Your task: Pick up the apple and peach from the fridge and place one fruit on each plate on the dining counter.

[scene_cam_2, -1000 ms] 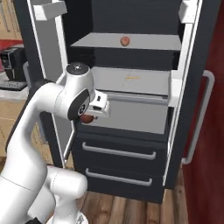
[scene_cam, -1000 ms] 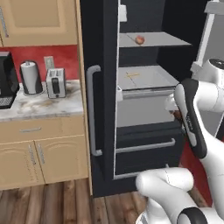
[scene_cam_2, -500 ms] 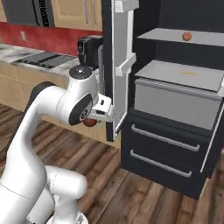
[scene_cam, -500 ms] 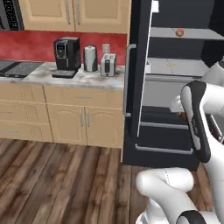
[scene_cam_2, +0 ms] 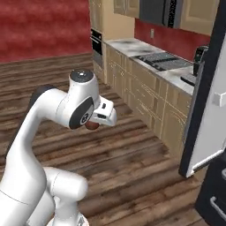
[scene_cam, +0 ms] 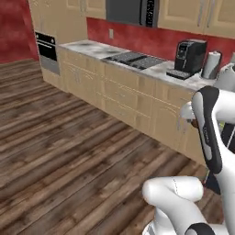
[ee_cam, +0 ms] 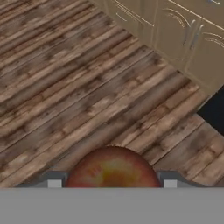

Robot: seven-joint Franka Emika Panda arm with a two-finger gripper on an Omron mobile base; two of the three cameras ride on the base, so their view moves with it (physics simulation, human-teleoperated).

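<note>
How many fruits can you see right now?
1. A red-and-yellow fruit sits between the gripper fingers, held over the wooden floor. In the right base view it peeks out under the hand. Others may be out of view.

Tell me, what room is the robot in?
It looks like a home kitchen. There is a coffee machine on the counter, a stovetop beside it, and an oven built into the wall. The gripper holds a red fruit over the wooden floor.
</note>
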